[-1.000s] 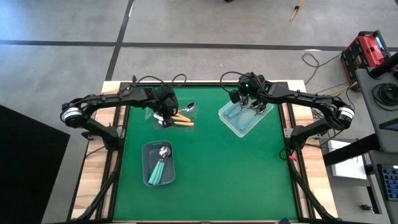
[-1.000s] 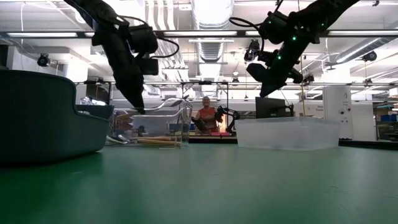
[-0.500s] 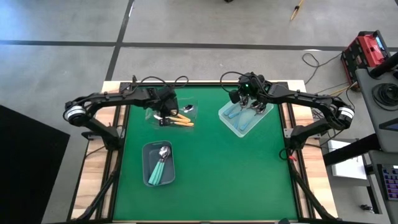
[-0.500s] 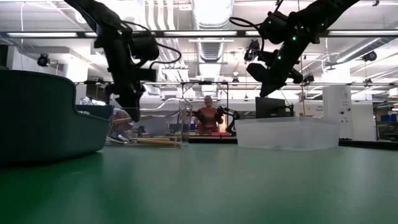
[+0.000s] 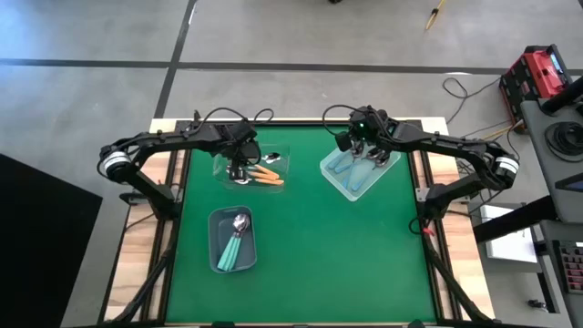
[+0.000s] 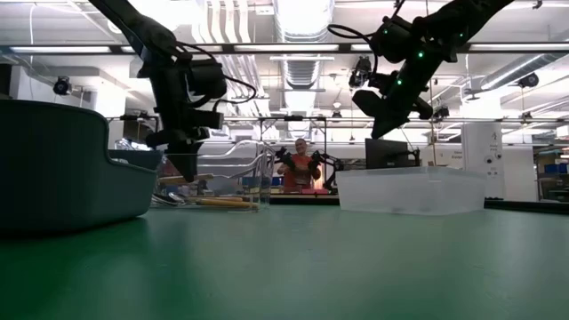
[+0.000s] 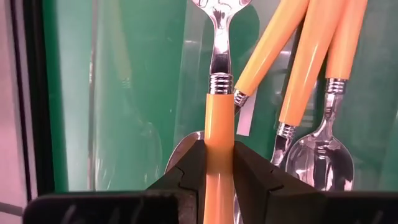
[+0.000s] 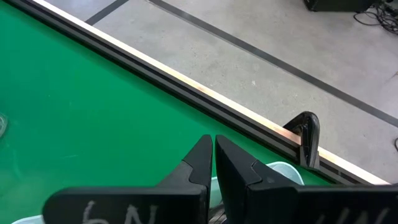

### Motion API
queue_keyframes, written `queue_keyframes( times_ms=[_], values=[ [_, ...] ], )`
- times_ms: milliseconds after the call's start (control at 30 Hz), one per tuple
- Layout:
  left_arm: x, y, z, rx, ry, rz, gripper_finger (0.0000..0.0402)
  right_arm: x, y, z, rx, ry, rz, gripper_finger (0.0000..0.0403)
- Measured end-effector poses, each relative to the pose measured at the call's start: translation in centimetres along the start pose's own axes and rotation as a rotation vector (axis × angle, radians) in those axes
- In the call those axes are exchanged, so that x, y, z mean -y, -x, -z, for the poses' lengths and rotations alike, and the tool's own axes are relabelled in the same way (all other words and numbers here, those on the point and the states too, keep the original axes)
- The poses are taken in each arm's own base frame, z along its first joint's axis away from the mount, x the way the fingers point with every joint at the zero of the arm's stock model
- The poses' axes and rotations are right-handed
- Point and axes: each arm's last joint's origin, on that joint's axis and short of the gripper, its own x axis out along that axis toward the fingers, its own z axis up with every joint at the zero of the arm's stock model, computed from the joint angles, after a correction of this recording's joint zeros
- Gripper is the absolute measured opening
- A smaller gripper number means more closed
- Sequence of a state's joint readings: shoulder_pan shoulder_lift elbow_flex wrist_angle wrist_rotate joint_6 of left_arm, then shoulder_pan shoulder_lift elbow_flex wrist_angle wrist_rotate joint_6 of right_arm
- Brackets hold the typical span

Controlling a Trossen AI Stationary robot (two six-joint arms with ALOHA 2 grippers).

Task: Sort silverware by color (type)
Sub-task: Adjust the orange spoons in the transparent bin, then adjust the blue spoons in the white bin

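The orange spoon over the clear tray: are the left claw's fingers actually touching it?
Touching. The left wrist view shows the left gripper pressed against both sides of the orange spoon handle.

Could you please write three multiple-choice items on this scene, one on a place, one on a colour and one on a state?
1. Where do the teal spoons lie?
A. in the grey bin
B. on the bare mat
C. on the floor

2. What colour is the handle of the spoon in the left tool?
A. teal
B. orange
C. dark blue

3. How is the right tool?
A. wide open
B. shut on a spoon
C. shut, holding nothing

Answers: 1 A, the high view shows them inside the grey bin. 2 B, the left wrist view shows an orange handle clamped. 3 C, its fingers meet with nothing between them.
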State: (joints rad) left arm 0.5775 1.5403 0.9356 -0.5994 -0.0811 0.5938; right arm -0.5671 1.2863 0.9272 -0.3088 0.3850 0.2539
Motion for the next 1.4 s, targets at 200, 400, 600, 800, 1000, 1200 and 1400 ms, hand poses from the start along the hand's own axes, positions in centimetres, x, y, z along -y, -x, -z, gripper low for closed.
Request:
queue_keyframes(
  times_ms=[200,400,600,800,1000,1200,1400],
  values=[
    [-0.2,-1.0,0.0,-0.016,-0.006,0.008,0.0043,0.0,0.0,0.0,0.0,0.0,0.0,0.0013],
    [-0.2,-1.7,-0.2,-0.017,-0.007,0.009,0.0043,0.0,0.0,0.0,0.0,0.0,0.0,0.0013],
    [-0.4,-1.9,-0.1,-0.057,0.005,-0.049,0.006,0.0,0.0,0.0,0.0,0.0,0.0,0.0013],
    [-0.4,-1.9,-0.1,-0.059,0.008,-0.057,0.0087,0.0,0.0,0.0,0.0,0.0,0.0,0.0013],
    [-0.4,-1.9,-0.1,-0.055,0.031,-0.06,0.009,0.0,0.0,0.0,0.0,0.0,0.0,0.0013],
    [-0.5,-1.0,-0.2,-0.028,0.109,-0.077,0.009,0.0,0.0,0.0,0.0,0.0,0.0,0.0013],
    [-0.7,0.7,-0.2,0.034,0.177,-0.099,0.009,0.0,0.0,0.0,0.0,0.0,0.0,0.0013]
  ],
)
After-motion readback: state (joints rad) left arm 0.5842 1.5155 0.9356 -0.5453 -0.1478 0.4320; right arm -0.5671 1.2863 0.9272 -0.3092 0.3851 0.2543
